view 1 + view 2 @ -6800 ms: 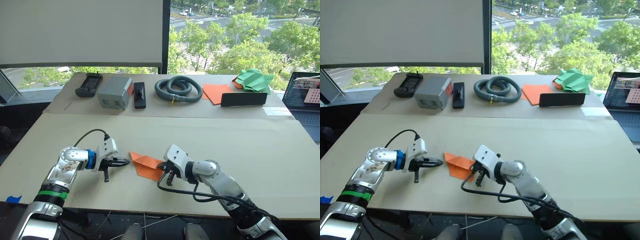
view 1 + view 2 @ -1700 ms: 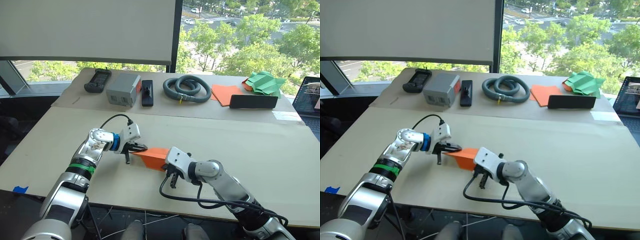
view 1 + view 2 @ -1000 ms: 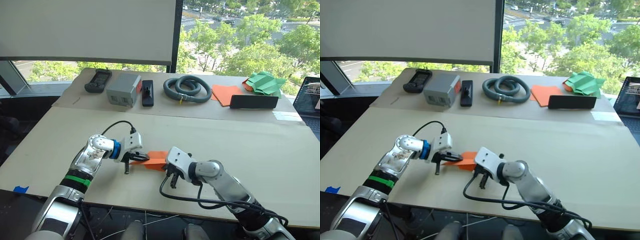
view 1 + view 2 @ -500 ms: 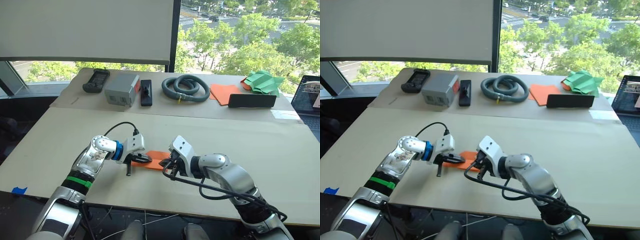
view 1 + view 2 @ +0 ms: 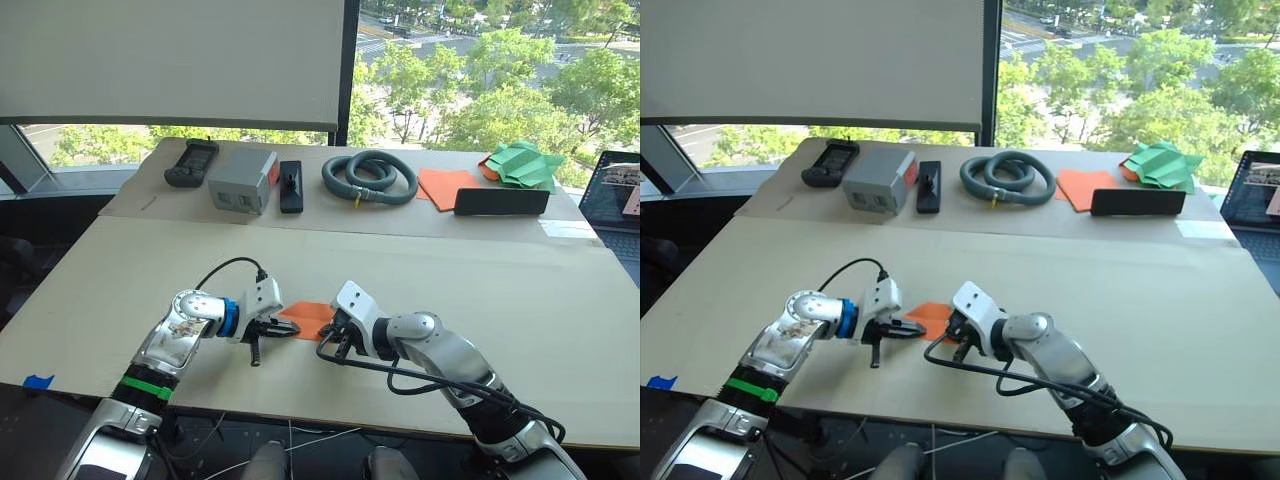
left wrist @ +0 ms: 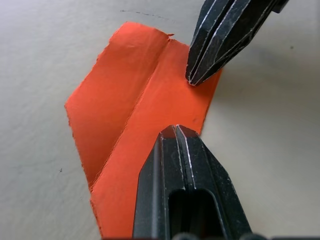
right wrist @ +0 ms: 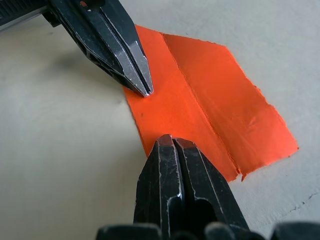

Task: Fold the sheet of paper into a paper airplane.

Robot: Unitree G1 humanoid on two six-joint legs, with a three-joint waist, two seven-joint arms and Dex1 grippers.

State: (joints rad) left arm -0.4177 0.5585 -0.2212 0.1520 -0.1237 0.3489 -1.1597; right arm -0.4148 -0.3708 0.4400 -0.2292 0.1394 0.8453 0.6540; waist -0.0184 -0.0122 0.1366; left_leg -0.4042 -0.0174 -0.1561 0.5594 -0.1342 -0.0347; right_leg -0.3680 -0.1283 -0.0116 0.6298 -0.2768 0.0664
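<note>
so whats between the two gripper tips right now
The folded sheet of paper lies flat on the table between the left gripper and the right gripper; both shut tips rest on its orange surface, seen in the left wrist view.

Bare tabletop [image 5: 480, 270] spreads wide across the frame's middle and right. Both closed tools, left tool [image 5: 291, 330] and right tool [image 5: 327, 334], crowd the sheet of paper [image 5: 309, 316] at lower centre.

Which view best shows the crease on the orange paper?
The right wrist view: the paper lies flat, its crease running lengthwise to the right of both shut grippers' tips. The left wrist view shows it too, to the left of the left gripper. The eye views show a small orange patch.
</note>
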